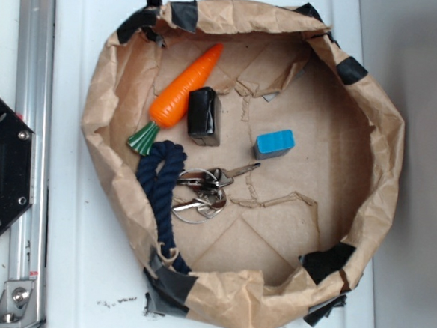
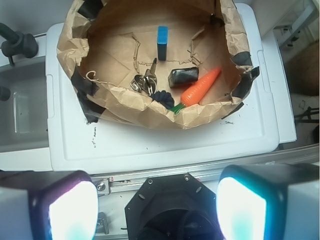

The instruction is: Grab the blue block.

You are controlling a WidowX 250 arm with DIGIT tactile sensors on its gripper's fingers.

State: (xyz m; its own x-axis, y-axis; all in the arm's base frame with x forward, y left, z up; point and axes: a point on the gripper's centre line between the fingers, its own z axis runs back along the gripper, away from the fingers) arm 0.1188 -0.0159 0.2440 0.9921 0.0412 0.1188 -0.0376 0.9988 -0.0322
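One sky-blue rectangular blue block [image 1: 274, 144] with rounded corners.

Worktop: white plastic worktop [image 1: 76, 274] with a raised rim.
On it: a brown paper bag [image 1: 388, 146], rolled down into a shallow bowl and patched with black tape, touching the surface.
Marks: small dark specks [image 1: 115, 302] near the bag.
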